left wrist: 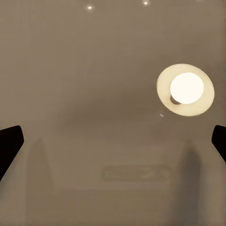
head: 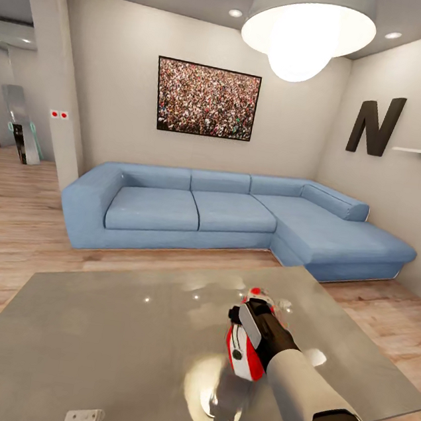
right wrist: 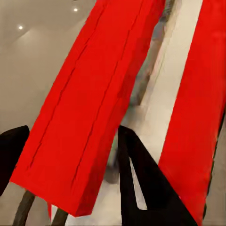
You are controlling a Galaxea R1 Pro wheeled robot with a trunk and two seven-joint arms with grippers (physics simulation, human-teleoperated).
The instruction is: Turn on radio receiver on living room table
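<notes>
The radio receiver (head: pixel 244 349) lies right of centre in the lower half of the head view, held up above the glossy grey table (head: pixel 100 329) in the living room, with the light-blue sofa (head: pixel 223 216) behind it across the middle of the frame. The right pincer (head: pixel 256 321) is on top of the radio. In the right wrist view its two dark fingers (right wrist: pixel 141 183) straddle a long red bar, most likely the radio's handle (right wrist: pixel 89 108), one finger at the lower left edge and one near lower centre. The jaws look closed around that bar.

The left pincer (head: pixel 84 420) sits at the bottom edge of the head view, left of centre, above bare tabletop. In the left wrist view its fingertips (left wrist: pixel 9 143) stand wide apart at the frame's two sides, holding nothing, with the pendant lamp's reflection (left wrist: pixel 186 89) at upper right.

The step in hand seems to be securing or steadying the radio. The next move calls for reaching its switch or dial, which these views don't clearly show, so the radio may need turning first.
</notes>
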